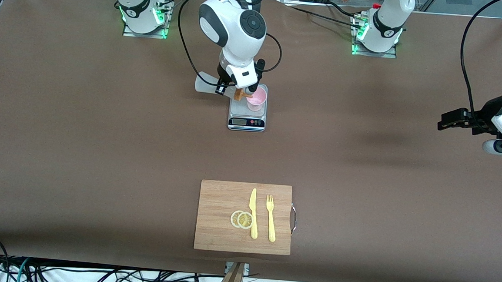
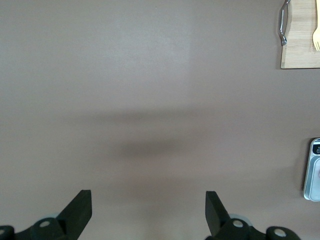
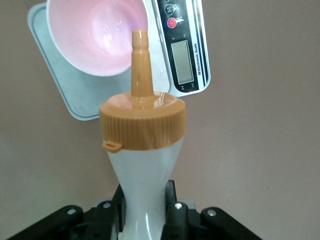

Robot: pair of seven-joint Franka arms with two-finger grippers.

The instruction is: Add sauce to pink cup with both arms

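**Now the nozzle is at the rim of the cup**

Firstly, the right tool [image 1: 242,89] is over the kitchen scale [image 1: 247,114], which lies near the robots' bases, in the middle of the worktop [image 1: 82,126]. This tool is closed on the sauce [image 3: 142,145], holding the whitish body of the bottle between its two fingers. The bottle is tilted, and its orange nozzle points at the pink cup [image 1: 257,98]. The cup stands upright on the plate of the scale. In the right wrist view the tip of the nozzle is at the rim of the cup, and I see no sauce in the cup so far.

I judge that the step in hand is the pouring. To do it well, the tip should come a little more over the mouth of the cup, so that the sauce falls inside and not on the scale. The squeeze should be slow, because the cup is light and could tip if the nozzle pushes on it.

Nearer to the front camera lies a cutting board [image 1: 219,226] with two lemon slices [image 1: 242,219], a yellow knife [image 1: 253,213] and a yellow fork [image 1: 270,217]. They are well apart from the scale and do not stand in the way.

Lastly, the left tool [image 1: 446,122] waits with its fingers wide and holding nothing, over the bare worktop at the left arm's end.
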